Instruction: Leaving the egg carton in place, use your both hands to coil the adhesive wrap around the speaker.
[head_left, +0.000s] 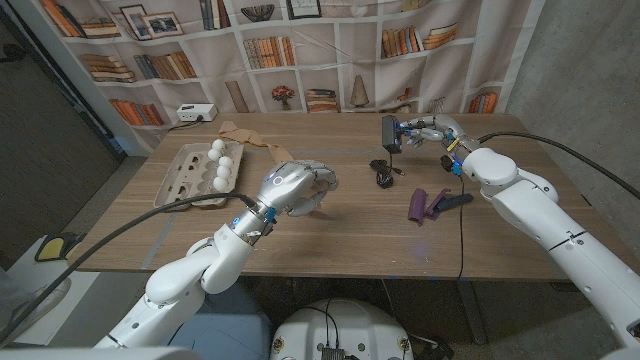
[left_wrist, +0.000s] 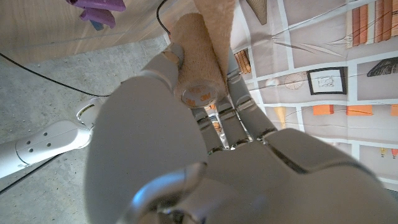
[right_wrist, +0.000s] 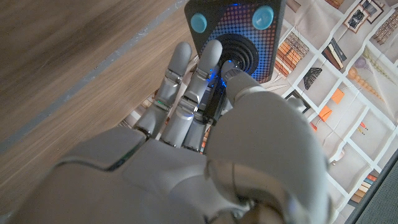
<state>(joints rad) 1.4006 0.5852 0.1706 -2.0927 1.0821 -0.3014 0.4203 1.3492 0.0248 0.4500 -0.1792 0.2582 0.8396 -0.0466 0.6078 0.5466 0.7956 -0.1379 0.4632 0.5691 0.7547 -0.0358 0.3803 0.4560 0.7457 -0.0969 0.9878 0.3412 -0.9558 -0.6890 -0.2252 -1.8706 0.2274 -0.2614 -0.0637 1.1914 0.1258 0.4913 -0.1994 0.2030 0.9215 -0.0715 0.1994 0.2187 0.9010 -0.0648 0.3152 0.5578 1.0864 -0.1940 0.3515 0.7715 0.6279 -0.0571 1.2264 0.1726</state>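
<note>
At the far left of the counter (head_left: 330, 240) the egg carton (head_left: 196, 171) lay open with white eggs (head_left: 222, 166) along its right side. Just right of it the left hand (head_left: 296, 187) gripped the tan adhesive wrap roll (left_wrist: 198, 62), its loose strip trailing back toward the carton. Far right, the right hand (head_left: 432, 133) held the black speaker (head_left: 390, 132) upright above the counter, with a purple clamp (head_left: 430, 203) lying nearer.

White, glossy arms with silver-grey hands, blue wrist lights, black cables.
</note>
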